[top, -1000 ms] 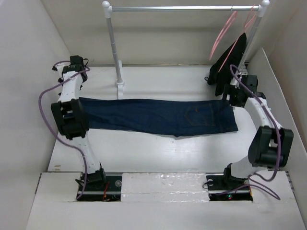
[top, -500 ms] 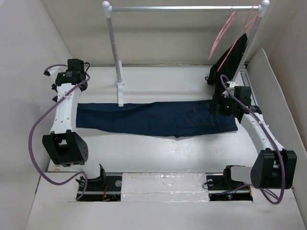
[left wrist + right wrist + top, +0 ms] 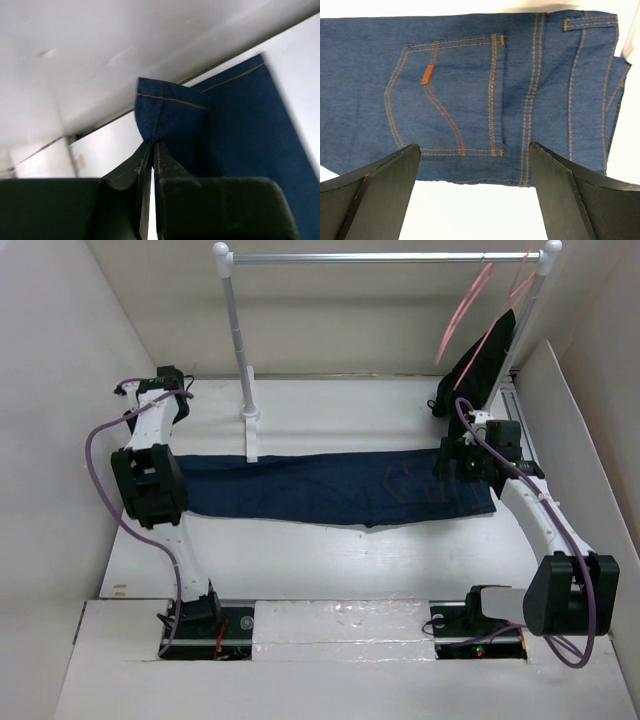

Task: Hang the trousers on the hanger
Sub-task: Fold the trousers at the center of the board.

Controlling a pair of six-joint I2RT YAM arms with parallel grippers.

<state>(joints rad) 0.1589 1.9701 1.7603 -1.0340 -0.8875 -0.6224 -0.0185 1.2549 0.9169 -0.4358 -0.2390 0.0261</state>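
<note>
The dark navy trousers [image 3: 330,488] lie flat across the table, waist to the right. In the left wrist view my left gripper [image 3: 151,143] is shut on a leg hem of the trousers [image 3: 165,112] and holds it lifted. In the top view its fingertips are hidden under the left arm [image 3: 148,485]. My right gripper [image 3: 455,460] is open and hovers over the waist end; between its fingertips [image 3: 474,146] show the back pocket [image 3: 450,95] and the near edge of the cloth. The pale-pink hanger [image 3: 465,308] hangs empty on the rail at the back right.
A second pink hanger draped with black cloth [image 3: 485,355] hangs at the rail's [image 3: 380,257] right end. The rail's left post [image 3: 240,340] stands on a foot [image 3: 250,430] just behind the trousers. White walls enclose the table on the left, back and right.
The back edge of the trousers has shifted slightly toward the front and their left end has drawn slightly right. My left arm moved, then came back close to where it was. My right gripper moved over the waist and now holds still.
</note>
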